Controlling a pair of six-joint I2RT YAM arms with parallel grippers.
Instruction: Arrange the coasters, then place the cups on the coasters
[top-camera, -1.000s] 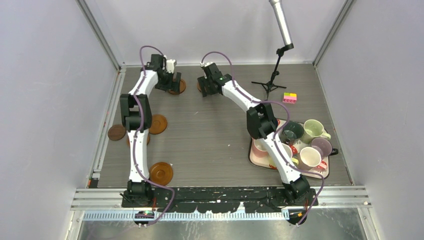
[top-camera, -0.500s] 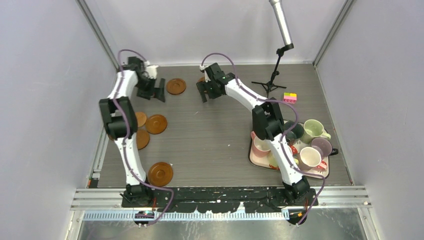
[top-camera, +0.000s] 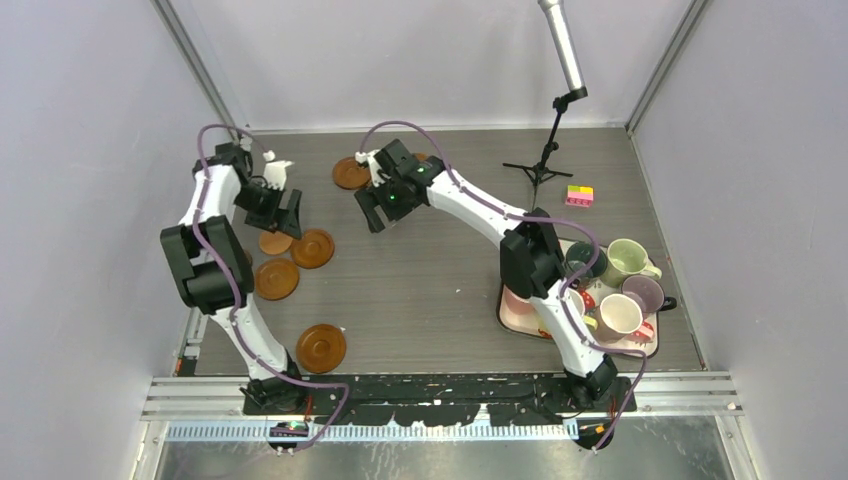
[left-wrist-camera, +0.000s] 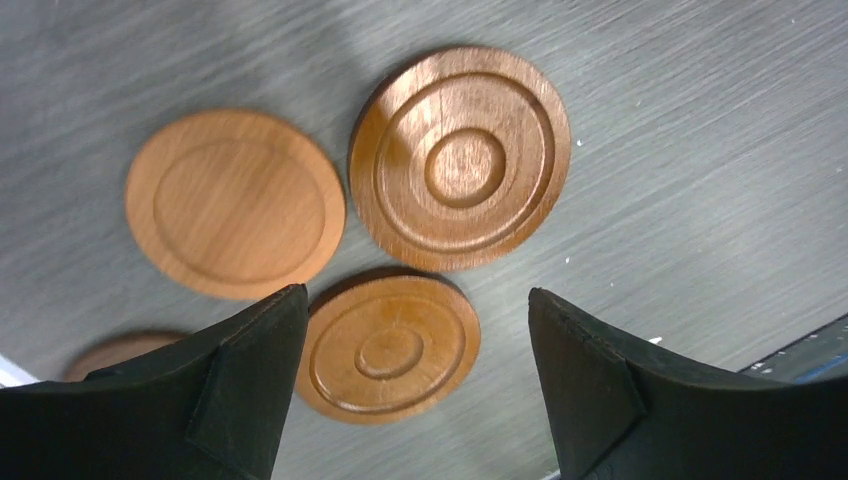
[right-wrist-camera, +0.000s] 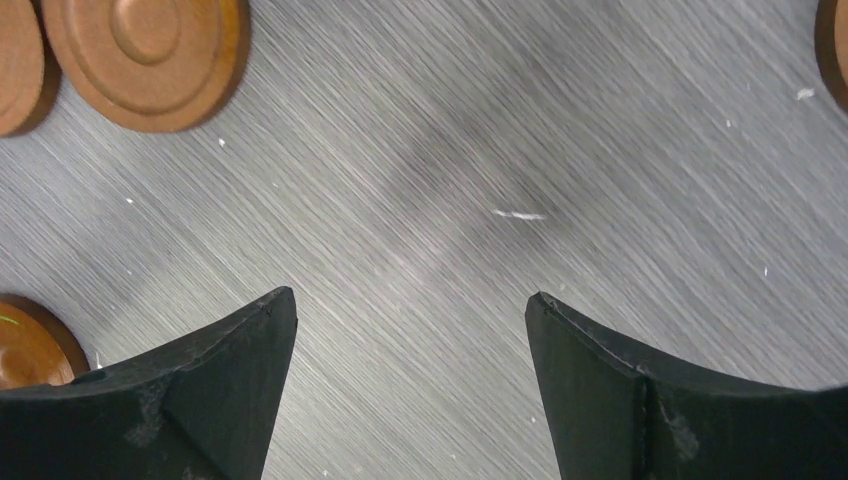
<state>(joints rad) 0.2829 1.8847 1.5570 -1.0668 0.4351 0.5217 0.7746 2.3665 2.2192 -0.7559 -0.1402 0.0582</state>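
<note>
Several brown wooden coasters lie on the table's left half: two at the back (top-camera: 351, 172), four clustered (top-camera: 275, 241) (top-camera: 313, 248) (top-camera: 277, 279), one near the front (top-camera: 321, 347). My left gripper (top-camera: 284, 212) hovers open over the cluster; in the left wrist view a small ringed coaster (left-wrist-camera: 388, 347) lies below the gap of the left gripper (left-wrist-camera: 415, 293), untouched. My right gripper (top-camera: 372, 212) is open over bare table, just in front of the back coasters; in the right wrist view the right gripper (right-wrist-camera: 410, 295) holds nothing. The cups (top-camera: 625, 262) (top-camera: 620, 315) stand on the tray at right.
The white tray (top-camera: 648, 348) sits at the right front, partly under the right arm. A microphone stand (top-camera: 545, 160) and a small pink-yellow block (top-camera: 579, 195) are at the back right. Walls close in on the left, back and right.
Both arms left the back of the table. The left gripper swung left and forward to the coaster cluster; the right gripper moved left and forward, with a coaster left at the back.
</note>
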